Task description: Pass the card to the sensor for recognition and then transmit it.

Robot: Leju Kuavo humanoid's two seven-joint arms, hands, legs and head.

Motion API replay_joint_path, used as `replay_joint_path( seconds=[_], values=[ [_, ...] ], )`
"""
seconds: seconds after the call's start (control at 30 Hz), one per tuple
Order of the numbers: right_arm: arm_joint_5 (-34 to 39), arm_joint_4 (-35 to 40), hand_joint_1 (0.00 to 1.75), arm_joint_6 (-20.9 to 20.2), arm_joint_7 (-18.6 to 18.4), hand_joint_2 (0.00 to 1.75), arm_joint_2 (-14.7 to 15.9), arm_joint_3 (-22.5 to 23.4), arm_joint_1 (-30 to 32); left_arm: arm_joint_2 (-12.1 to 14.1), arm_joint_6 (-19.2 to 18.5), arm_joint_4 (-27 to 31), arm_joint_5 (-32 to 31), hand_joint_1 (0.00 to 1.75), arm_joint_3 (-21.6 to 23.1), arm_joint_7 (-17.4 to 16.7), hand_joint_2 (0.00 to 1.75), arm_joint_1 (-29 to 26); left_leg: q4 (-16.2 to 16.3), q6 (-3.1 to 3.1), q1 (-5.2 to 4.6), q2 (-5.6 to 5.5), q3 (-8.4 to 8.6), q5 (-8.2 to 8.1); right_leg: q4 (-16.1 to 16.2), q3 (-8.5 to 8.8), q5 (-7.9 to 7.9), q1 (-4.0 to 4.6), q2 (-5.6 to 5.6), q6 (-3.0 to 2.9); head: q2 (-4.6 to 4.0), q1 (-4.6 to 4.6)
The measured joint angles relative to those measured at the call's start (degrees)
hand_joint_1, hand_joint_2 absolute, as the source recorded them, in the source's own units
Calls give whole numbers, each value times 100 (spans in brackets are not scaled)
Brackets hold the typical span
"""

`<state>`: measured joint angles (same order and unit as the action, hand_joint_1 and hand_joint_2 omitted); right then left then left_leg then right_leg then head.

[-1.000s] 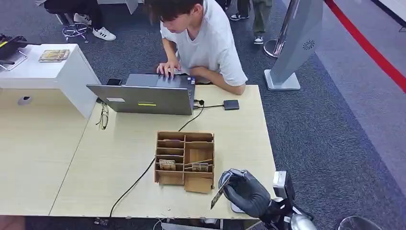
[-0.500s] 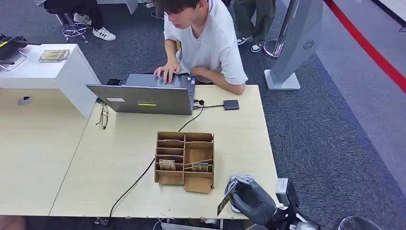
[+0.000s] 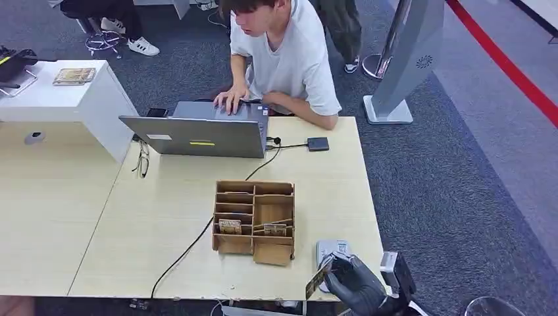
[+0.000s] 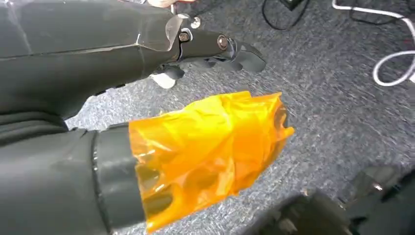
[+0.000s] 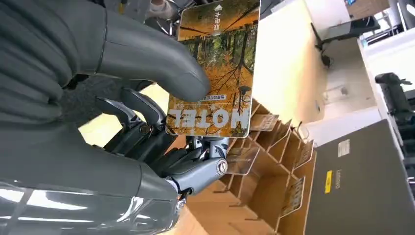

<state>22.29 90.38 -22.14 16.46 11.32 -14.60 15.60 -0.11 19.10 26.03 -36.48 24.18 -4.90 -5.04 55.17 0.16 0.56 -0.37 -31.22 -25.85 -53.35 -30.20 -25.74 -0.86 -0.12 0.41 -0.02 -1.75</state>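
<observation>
Glossy flat card (image 5: 215,68) pinched by right hand (image 3: 355,284).

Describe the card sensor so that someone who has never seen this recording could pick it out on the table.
Start at the wooden organizer in the middle of the light wood table. The sensor is the small pale grey pad lying flat near the table's front edge, to its right, just ahead of the right hand. Unlike the organizer, it is low and undivided.

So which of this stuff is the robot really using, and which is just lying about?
In use:
- card, pinched in the right hand
- sensor on the table

Lying about:
- wooden organiser
- laptop
- glasses
</observation>
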Motion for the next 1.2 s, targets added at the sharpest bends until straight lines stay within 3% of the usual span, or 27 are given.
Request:
replay_joint_path(
  seconds=[0.43, 0.93, 1.2],
  values=[
    [-127, 79, 175, 66, 28, 175, 46, 142, 184, -33, 55, 0, 230, 0, 280, -68, 0, 11, 0, 0, 1, 1, 0, 0, -1, 0, 0, 1, 1, 0, 0, 0],
    [-938, 304, 175, 732, -339, 175, 160, 155, 15, 208, -28, 0, 634, 0, 592, 15, 0, 32, 0, 0, 0, 1, 0, 0, 0, 0, 0, 0, 1, 0, 0, 0],
    [-1749, 382, 175, 1283, -599, 175, 234, 135, -61, 240, 35, 2, 820, 0, 747, -61, 0, 35, 0, 0, 0, 1, 0, 0, 0, 0, 0, 0, 1, 0, 0, 0]
  ],
)
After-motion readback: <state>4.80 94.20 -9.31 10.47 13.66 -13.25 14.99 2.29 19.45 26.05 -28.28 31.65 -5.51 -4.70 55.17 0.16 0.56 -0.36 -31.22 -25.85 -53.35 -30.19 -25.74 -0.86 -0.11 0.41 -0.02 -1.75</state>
